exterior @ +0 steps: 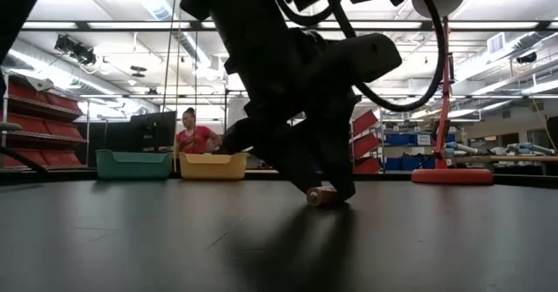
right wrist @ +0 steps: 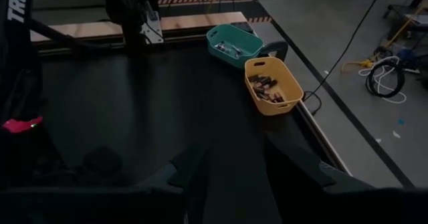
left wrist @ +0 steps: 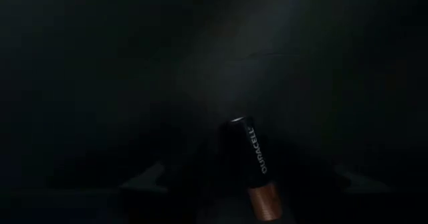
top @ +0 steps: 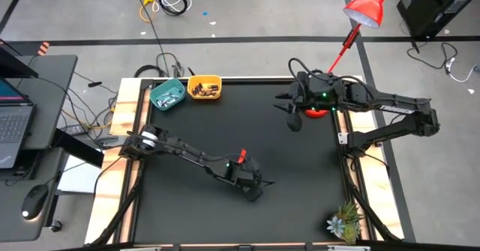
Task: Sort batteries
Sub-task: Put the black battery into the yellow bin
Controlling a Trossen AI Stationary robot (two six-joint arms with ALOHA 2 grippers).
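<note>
Battery [left wrist: 253, 174]: one dark cylinder with a copper end, lying on its side on the black table [top: 225, 124], right under my left gripper [top: 257, 187]; in the low view it rests on the mat between my fingertips.
Handling, my judgement: small, stiff, smooth-skinned, fairly dense for its size; it will roll if nudged and may slip if pinched near an end.
Where to take hold: across the middle of the barrel, pads square to its length.
Left gripper: down at the table, jaws part-open astride the battery; I cannot tell whether the pads touch it yet, and I do not count it as held.
Yellow bowl [right wrist: 273, 85]: at the far table edge, holding dark, copper-ended batteries; the likely home for this one.
Teal bowl [right wrist: 234, 42]: just beside the yellow one, holding pale silvery cells.
Right gripper [top: 292, 116]: mine too, waiting above the table's far right side, jaws apart, holding nothing.
Red lamp [top: 365, 9]: standing by the right arm's side.
Risk: a skewed closing would flick the battery away.
</note>
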